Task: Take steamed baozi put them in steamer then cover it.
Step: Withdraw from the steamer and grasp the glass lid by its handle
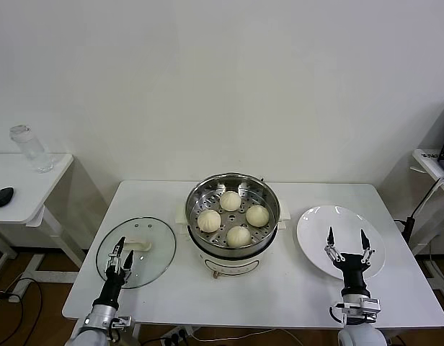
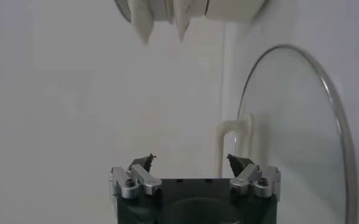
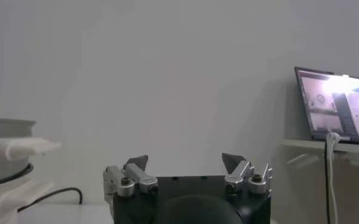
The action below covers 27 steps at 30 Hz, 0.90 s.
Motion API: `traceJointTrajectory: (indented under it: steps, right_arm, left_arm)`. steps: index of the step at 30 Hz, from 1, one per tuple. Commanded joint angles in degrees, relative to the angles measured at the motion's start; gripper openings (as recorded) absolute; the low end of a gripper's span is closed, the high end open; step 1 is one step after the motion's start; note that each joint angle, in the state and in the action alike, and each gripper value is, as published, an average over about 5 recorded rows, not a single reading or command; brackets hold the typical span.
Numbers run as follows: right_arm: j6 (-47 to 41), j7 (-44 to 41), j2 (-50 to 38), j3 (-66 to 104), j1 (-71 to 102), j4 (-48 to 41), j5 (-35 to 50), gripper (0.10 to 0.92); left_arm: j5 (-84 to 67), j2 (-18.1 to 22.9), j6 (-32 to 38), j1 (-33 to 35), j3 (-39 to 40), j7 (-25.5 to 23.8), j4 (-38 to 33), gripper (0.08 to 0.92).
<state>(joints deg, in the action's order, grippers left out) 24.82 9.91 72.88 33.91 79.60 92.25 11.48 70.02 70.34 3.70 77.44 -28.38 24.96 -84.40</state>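
Head view: the steamer (image 1: 233,204) is seen at the middle of the white table (image 1: 294,288), seated on its white cooker base (image 1: 233,264), and it is taken as the landmark for what follows. Four steamed baozi (image 1: 233,218) are held inside it on the perforated floor, set apart from one another in a rough diamond. The cover (image 1: 136,251) is laid flat on the table to the robot's left of the steamer, near it but not touching, with its white handle (image 1: 140,245) at the centre. The left gripper (image 1: 121,254) is poised over the middle of the cover, its fingers spread wide and nothing held between them; in the left wrist view (image 2: 191,159) the glass rim and the handle are seen just beyond the fingertips. A white plate (image 1: 319,231) is placed to the robot's right of the steamer, close beside it. The right gripper (image 1: 346,246) is held above the near part of that plate, pointed forward, its fingers also spread wide and empty. In the right wrist view (image 3: 184,163) the steamer's edge is seen off to one side and a laptop screen (image 3: 336,105) farther away.
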Motion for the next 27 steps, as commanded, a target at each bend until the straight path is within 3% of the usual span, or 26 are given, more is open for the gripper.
traceJointTrajectory:
  steps: [1,27]
  right_arm:
    - [-0.15,-0.25,0.55,0.02,0.46,-0.20,-0.51,0.823]
    - [0.49,-0.70,1.63,0.61,0.71,-0.47,-1.62,0.823]
  left_arm:
    - [0.59,0.01,-1.62,-3.58,1.31,-0.95,1.58,0.823]
    - [-1.41,-1.29,-3.74,-8.37,4.79,-4.22,5.58,0.823]
